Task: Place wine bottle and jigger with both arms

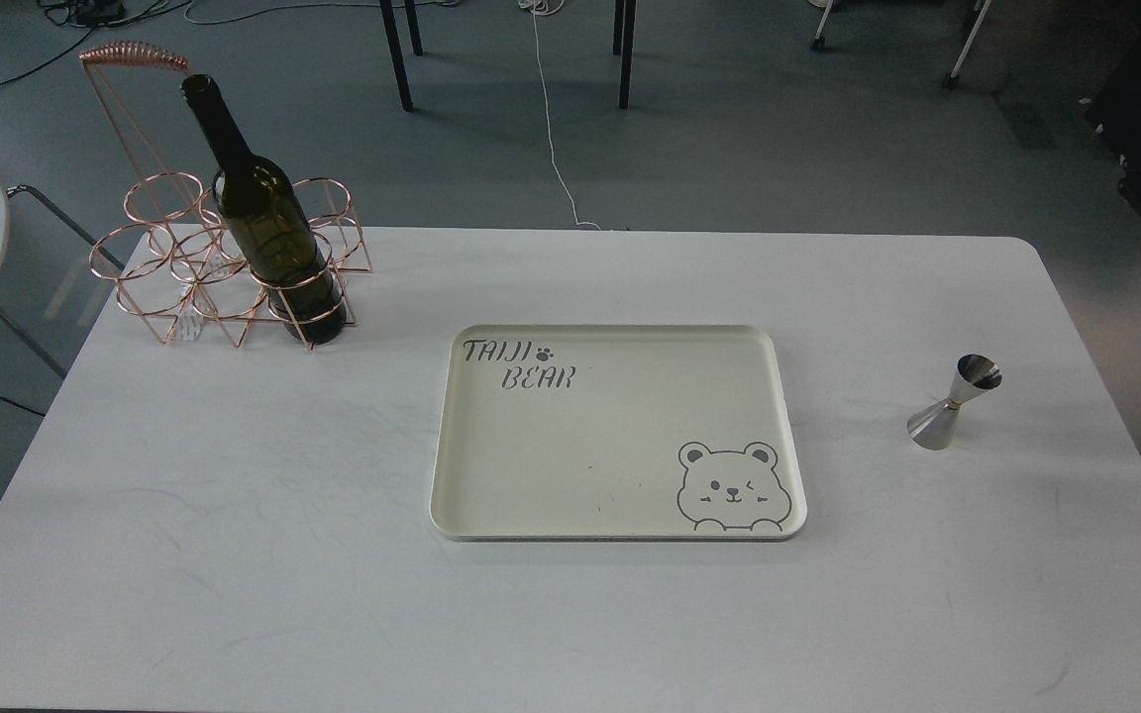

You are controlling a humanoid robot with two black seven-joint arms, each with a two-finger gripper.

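Plainly, both task items were seen resting on the white table (234, 555), untouched.

The wine bottle (268, 223) was stood upright in the front-right ring of a copper wire rack (184, 267) at the table's far left corner. The jigger (955, 401) was set upright on the bare tabletop, well apart to the right of a cream tray (491, 495) printed with a bear and "TAIJI BEAR". Only the right gripper was caught in view, at the top right edge; the fingers of both were held wide open.
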